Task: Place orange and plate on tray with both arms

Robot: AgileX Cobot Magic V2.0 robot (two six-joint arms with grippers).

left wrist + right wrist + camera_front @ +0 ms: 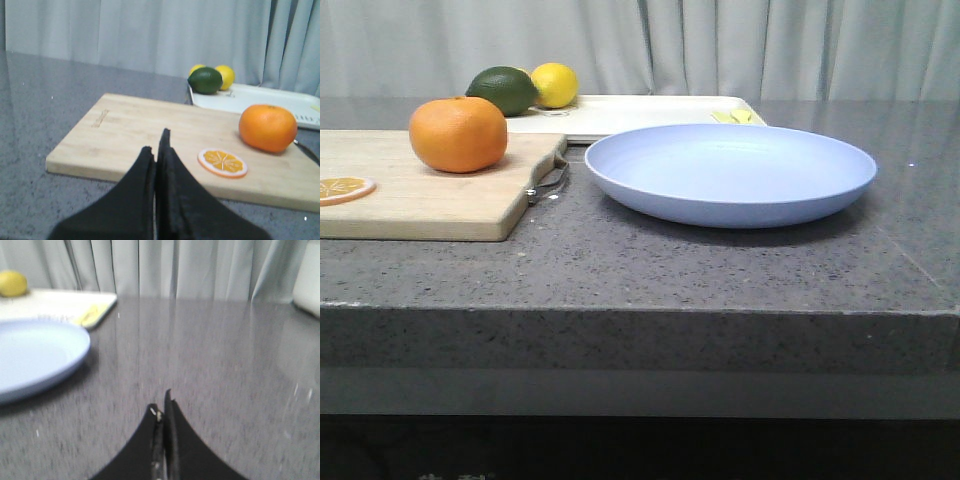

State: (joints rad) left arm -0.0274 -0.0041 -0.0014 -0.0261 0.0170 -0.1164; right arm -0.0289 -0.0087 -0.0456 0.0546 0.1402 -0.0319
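Note:
The orange (458,133) sits on a wooden cutting board (410,200) at the left; it also shows in the left wrist view (267,127). The lavender-blue plate (730,172) lies on the counter at centre right, and its edge shows in the right wrist view (35,357). The cream-white tray (640,115) lies behind them, and shows in the left wrist view (260,102) and the right wrist view (55,305). My left gripper (156,145) is shut and empty, over the board's near edge. My right gripper (161,402) is shut and empty over bare counter beside the plate. Neither gripper shows in the front view.
A green lime (504,90) and a yellow lemon (554,84) rest at the tray's far left corner. A flat orange slice (222,162) lies on the board. Yellow pieces (738,116) lie on the tray's right end. The grey counter's front edge (640,310) is close.

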